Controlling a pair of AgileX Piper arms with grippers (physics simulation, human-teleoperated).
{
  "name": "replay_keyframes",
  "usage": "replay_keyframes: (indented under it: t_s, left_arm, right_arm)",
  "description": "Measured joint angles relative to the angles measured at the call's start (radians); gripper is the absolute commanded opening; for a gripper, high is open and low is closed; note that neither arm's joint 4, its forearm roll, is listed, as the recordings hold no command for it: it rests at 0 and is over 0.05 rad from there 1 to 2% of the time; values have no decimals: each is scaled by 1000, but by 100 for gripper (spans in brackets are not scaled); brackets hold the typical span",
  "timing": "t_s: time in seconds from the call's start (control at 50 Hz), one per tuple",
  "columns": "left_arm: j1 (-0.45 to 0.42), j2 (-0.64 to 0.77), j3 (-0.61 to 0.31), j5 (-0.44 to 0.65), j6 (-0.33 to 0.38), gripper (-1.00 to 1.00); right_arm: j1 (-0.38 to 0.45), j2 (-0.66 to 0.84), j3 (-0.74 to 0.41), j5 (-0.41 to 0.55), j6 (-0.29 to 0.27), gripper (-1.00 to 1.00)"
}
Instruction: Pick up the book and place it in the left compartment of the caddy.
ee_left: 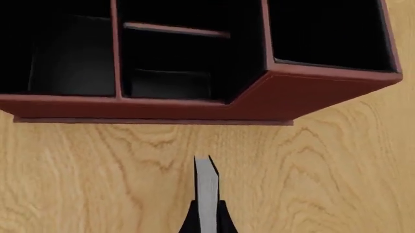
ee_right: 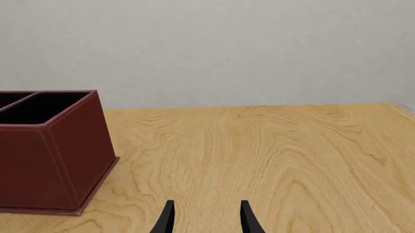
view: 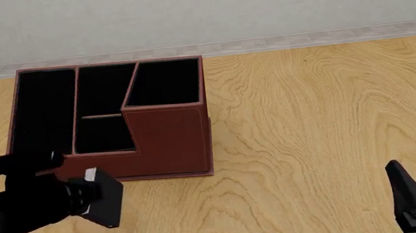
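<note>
Book [view: 102, 198] clamped in left hand [view: 85, 198], near caddy [view: 168, 138] front.

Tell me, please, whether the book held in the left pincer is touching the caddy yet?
Apart. The left wrist view shows bare wood between the book, clamped in the left pincer, and the caddy.
</note>
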Motion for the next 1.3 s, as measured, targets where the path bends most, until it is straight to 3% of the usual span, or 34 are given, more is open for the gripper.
replay_keyframes:
  t_s: [0.14,0.38,0.62,1.3]
  left_arm:
    - [4,-73,-30,31,25,-100]
    - [-29,-211,-97,112,6,-100]
    - [-5,-288,-179,165,8,-100]
    - [183,-202,-519,228,211,-100]
  right_arm:
    - [1,-5,0,2,0,100]
    - [12,-2,0,0,-6,100]
    - [18,0,0,0,-15,100]
    - [15,20,0,-17,-13,100]
